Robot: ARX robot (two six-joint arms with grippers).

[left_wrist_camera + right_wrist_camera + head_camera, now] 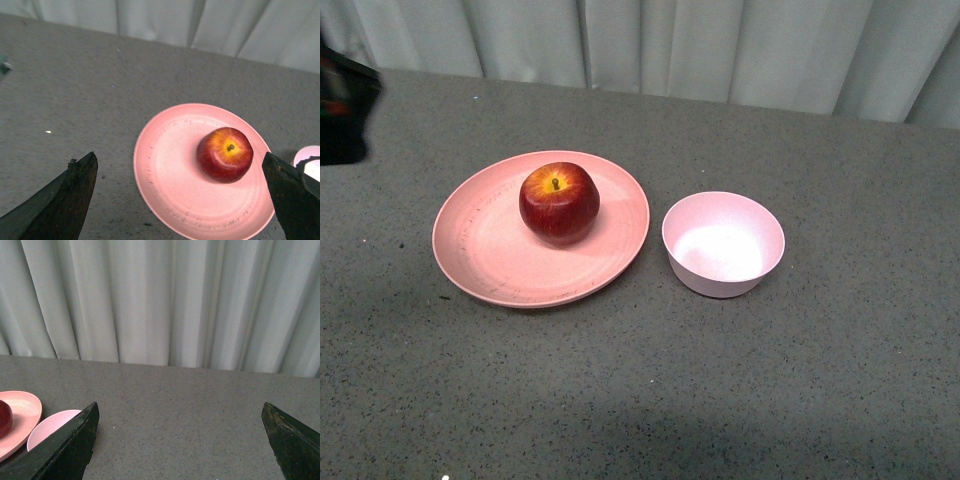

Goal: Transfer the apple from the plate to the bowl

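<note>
The dark red apple with its yellow-orange stem patch rests upright on the far half of the salmon-pink plate. Just right of the plate stands the small pale pink bowl, with nothing in it. In the left wrist view my left gripper hovers open high off to the left of the plate, and the apple appears between its spread fingers, nearer one of them. My right gripper is open over bare table, off to the side of the bowl and the plate.
The table is grey and speckled, with a pale pleated curtain along its far edge. A dark shape shows at the far left edge of the front view. It is part of my left gripper; my right gripper doesn't show there.
</note>
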